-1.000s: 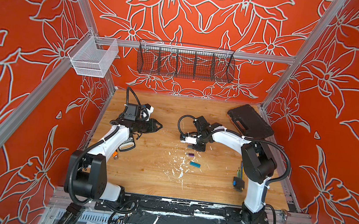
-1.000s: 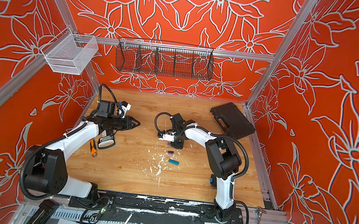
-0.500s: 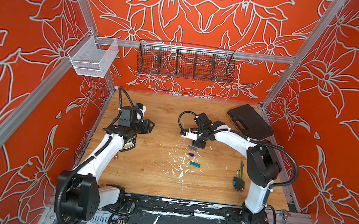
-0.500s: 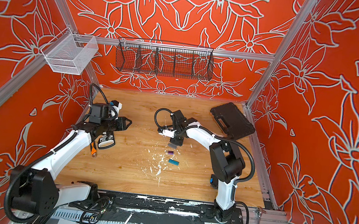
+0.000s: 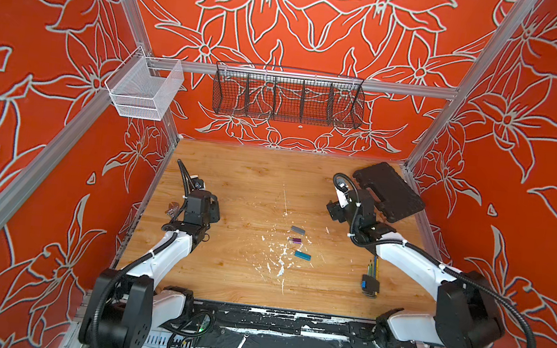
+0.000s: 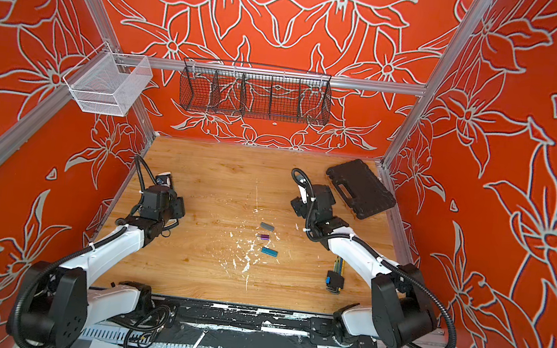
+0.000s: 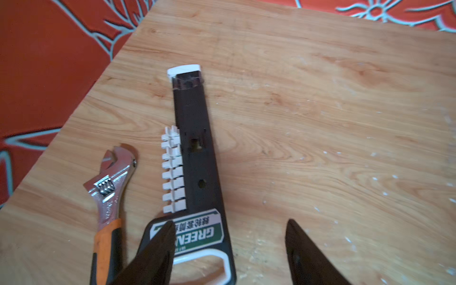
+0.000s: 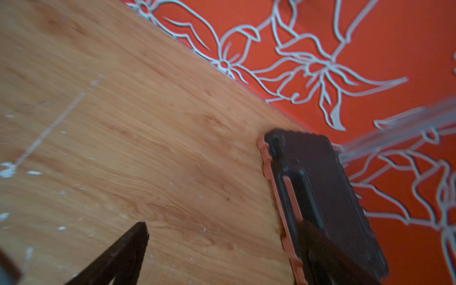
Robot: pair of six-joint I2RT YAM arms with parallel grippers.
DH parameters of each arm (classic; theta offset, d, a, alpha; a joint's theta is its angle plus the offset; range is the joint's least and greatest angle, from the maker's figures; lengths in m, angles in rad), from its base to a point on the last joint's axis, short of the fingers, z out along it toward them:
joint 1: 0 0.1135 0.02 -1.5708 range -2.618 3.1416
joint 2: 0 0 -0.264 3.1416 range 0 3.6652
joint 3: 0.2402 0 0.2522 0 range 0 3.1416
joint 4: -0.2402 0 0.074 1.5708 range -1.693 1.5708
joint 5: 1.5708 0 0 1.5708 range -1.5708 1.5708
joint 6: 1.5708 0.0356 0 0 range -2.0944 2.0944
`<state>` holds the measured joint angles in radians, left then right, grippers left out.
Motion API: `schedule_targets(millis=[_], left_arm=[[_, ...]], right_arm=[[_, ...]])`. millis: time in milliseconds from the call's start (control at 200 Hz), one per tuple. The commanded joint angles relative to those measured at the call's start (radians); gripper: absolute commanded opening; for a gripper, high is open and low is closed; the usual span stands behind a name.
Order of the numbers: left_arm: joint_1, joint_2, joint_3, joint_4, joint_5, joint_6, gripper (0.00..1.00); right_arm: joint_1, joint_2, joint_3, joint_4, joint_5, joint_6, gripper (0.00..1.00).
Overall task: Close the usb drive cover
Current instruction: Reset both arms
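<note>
3 small usb drives lie in a loose column just to the 3 o'clock side of the centre of the wooden table (image 5: pixel 234 177): a grey usb drive (image 5: pixel 297 230), a purple usb drive (image 5: pixel 295 240) and a teal usb drive (image 5: pixel 302 255), close together but not touching. They are too small in both top views to tell which cover is open. Neither arm is at them. The left gripper (image 7: pixel 229 222) hovers at the 9 o'clock edge with its fingers spread and nothing between them, above a black holder with white clips (image 7: pixel 195 153), and an adjustable wrench (image 7: pixel 108 182) lies just beside that. The right gripper (image 8: pixel 224 223) sits toward 2 o'clock, fingers spread wide and empty, next to the black tool case (image 8: pixel 328 187). A hex key set (image 5: pixel 370 281) lies at 4 o'clock. I judge this to be a moment with both arms clear of the work, either before a reach or with the closing done. If a cover is open, the next move calls for 1 arm to steady that drive's body while the other pushes the cover shut.
</note>
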<state>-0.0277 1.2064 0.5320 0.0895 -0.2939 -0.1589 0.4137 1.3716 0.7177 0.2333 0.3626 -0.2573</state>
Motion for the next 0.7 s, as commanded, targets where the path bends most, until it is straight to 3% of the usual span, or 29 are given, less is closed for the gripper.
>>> schedule_targets(millis=[0,85,165,280,450,465,480,500,540,585,696], left_arm=[[0.009,0.058,-0.015,0.170,-0.079,0.012,0.68],[0.005,0.062,-0.083,0.280,-0.052,0.031,0.68],[-0.005,0.049,-0.155,0.386,-0.028,0.055,0.68],[-0.032,-0.008,-0.210,0.439,-0.013,0.100,0.69],[-0.021,0.069,-0.209,0.493,0.061,0.119,0.71],[-0.022,0.086,-0.206,0.502,0.067,0.127,0.74],[-0.025,0.101,-0.204,0.519,0.071,0.136,0.92],[-0.029,0.116,-0.193,0.513,0.070,0.144,0.97],[-0.027,0.116,-0.156,0.434,0.085,0.138,0.98],[-0.017,0.130,-0.160,0.462,0.082,0.133,0.97],[-0.015,0.124,-0.153,0.440,0.084,0.129,0.97]], right_arm=[[-0.045,-0.003,-0.121,0.287,0.172,0.130,0.97],[-0.058,0.009,-0.171,0.382,0.194,0.111,0.97],[-0.081,0.022,-0.223,0.529,0.143,0.057,0.97],[-0.099,-0.011,-0.159,0.237,0.187,0.075,0.97],[-0.167,-0.052,-0.347,0.439,0.033,0.122,0.97],[-0.168,-0.046,-0.362,0.471,0.023,0.119,0.97],[-0.169,-0.040,-0.379,0.503,0.015,0.115,0.97],[-0.170,-0.032,-0.401,0.549,0.003,0.111,0.97],[-0.170,-0.017,-0.458,0.675,0.004,0.108,0.97],[-0.183,-0.024,-0.498,0.729,-0.001,0.126,0.97],[-0.256,0.040,-0.534,0.841,-0.158,0.151,0.97]])
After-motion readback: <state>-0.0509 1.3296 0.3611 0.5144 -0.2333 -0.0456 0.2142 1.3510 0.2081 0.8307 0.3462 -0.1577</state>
